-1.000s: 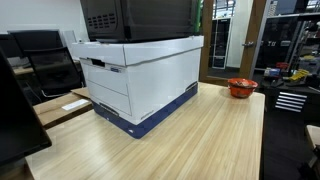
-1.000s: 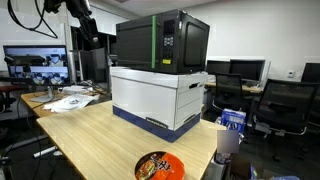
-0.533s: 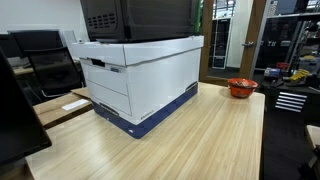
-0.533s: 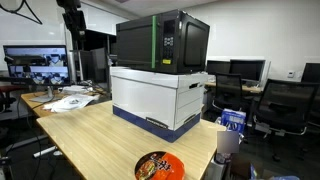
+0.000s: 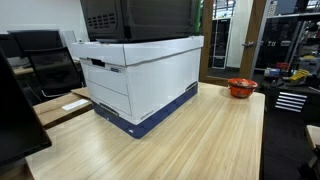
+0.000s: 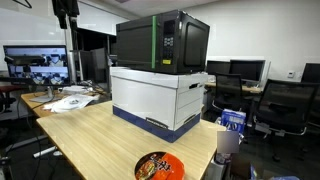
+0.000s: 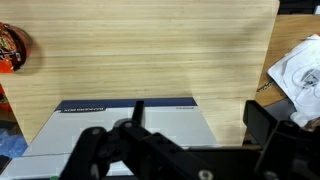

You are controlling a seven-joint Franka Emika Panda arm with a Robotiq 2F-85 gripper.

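we see pincer (image 7: 175,140) released and empty, high above the table (image 6: 90,130), microwave (image 6: 160,42) nearest, atop white box (image 6: 155,95), mid table, noodle bowl (image 6: 152,166) at near edge, well apart

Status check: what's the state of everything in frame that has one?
storage box, lid on, upright on the table
microwave, door shut, sitting on the storage box
noodle bowl, upright, top covered, near the table edge
claw, open, holding nothing, high above the table
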